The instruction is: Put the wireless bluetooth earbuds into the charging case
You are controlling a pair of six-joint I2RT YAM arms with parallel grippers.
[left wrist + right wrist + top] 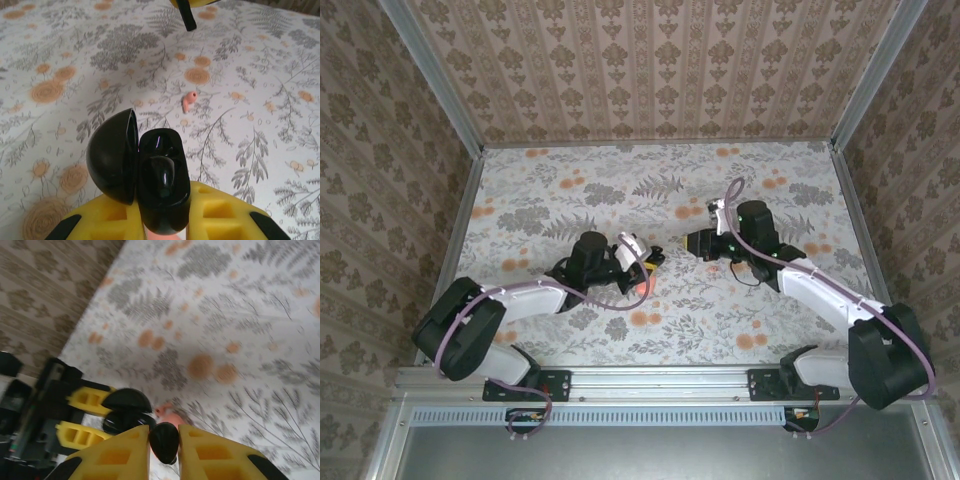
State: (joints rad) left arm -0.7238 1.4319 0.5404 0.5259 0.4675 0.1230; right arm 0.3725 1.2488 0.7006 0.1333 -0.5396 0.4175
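The floral-print table (620, 190) has both arms meeting at its middle. The left gripper (162, 217) is clamped on the glossy black rounded charging case (160, 175), whose domed lid (112, 155) is swung open, I'd say to offer a steady target. The right gripper (164, 452) pinches a small black earbud (164, 440) near the case, seemingly ready to seat it. A tiny pink piece (189, 101) lies on the table between them.

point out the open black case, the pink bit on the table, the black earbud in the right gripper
open black case (162, 185): left wrist view, glossy base
pink bit (188, 101): left wrist view, middle
black earbud (164, 441): right wrist view, middle
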